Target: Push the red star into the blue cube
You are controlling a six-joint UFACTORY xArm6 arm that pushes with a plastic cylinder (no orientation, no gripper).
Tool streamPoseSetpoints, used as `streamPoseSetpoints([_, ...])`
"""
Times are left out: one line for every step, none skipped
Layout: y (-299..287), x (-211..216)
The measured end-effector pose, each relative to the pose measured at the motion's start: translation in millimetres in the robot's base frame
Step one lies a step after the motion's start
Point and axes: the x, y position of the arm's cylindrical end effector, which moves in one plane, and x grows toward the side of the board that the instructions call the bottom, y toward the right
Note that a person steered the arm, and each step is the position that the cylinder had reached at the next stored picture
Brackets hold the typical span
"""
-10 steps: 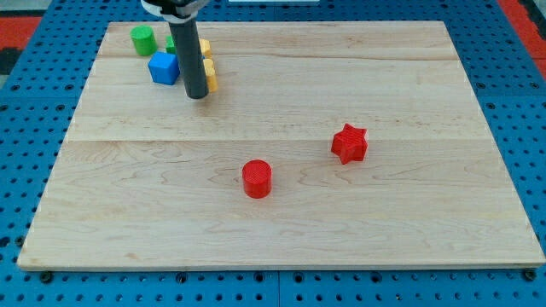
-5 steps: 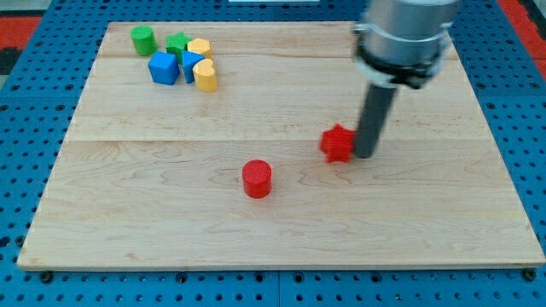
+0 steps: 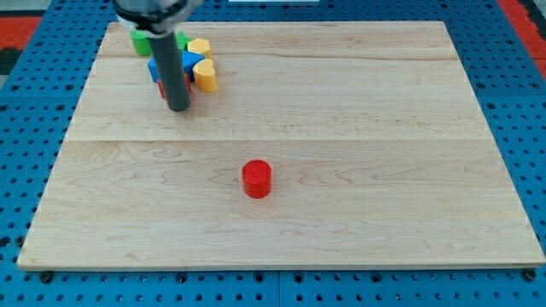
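Wooden counter (image 3: 341, 102) sits on blue pegboard. No gripper shows; my tip (image 3: 178, 107) presses the mostly hidden red star (image 3: 162, 87) against the blue cube (image 3: 157, 68). Push looks finished; backing off seems next.

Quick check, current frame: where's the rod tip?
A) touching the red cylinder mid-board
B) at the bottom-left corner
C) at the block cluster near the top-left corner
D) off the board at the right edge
C: my tip sits just below the cluster at the view's top left, by the blue cube, far from the red cylinder.
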Motion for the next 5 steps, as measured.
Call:
streamPoseSetpoints([-23.9, -34.7])
streamPoseSetpoints([17.2, -5.6])
streamPoseSetpoints([152.4, 28.3])
streamPoseSetpoints([231.8, 139.5])
streamPoseSetpoints([185.2, 197.6])
